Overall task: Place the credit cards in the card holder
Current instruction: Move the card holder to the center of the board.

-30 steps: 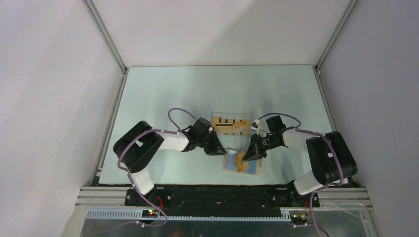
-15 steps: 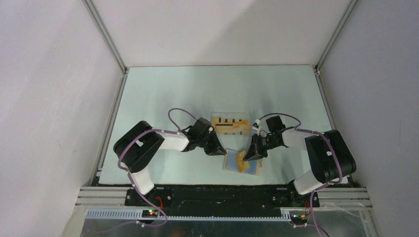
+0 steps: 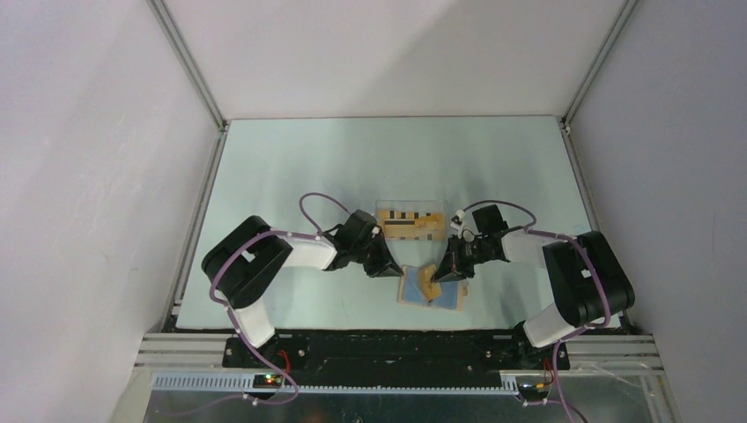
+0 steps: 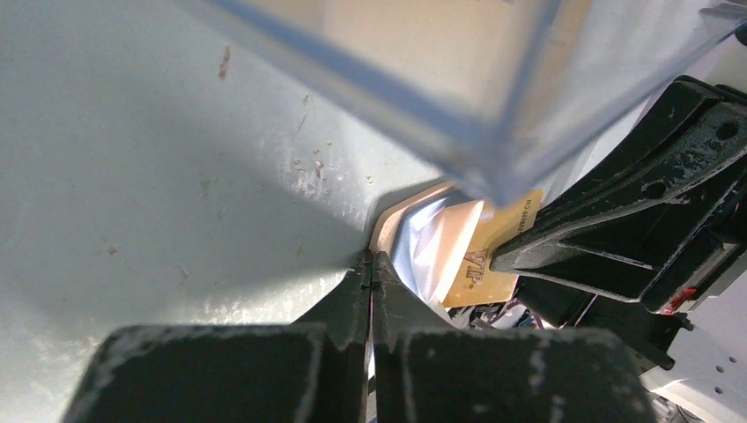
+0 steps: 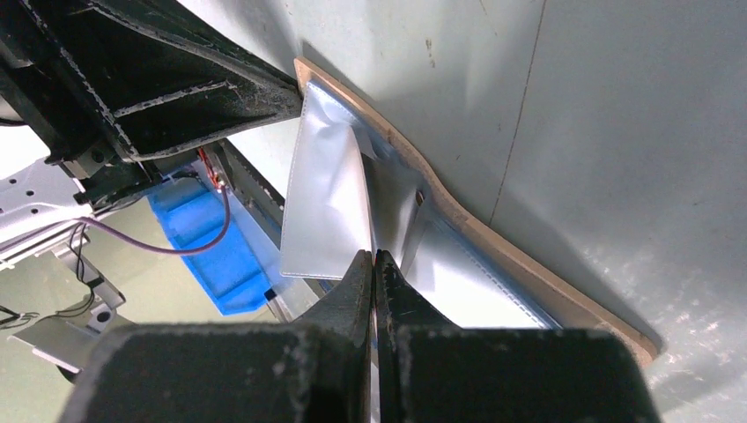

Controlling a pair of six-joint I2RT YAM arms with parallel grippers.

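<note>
The card holder lies open near the table's front, tan rim, light blue panels up. It also shows in the left wrist view and the right wrist view. My right gripper is shut on an orange credit card and holds it on edge over the holder's inner panels; "VIP" shows on it in the left wrist view. My left gripper is shut, its tips at the holder's left corner. More credit cards lie in the clear tray.
The clear plastic tray stands just behind the card holder, between the two arms. A blue bin shows past the table's front edge in the right wrist view. Metal frame rails run along both sides of the table.
My right gripper has shifted slightly left and back with the card, staying over the open holder. The left arm and the holder have not moved.
</note>
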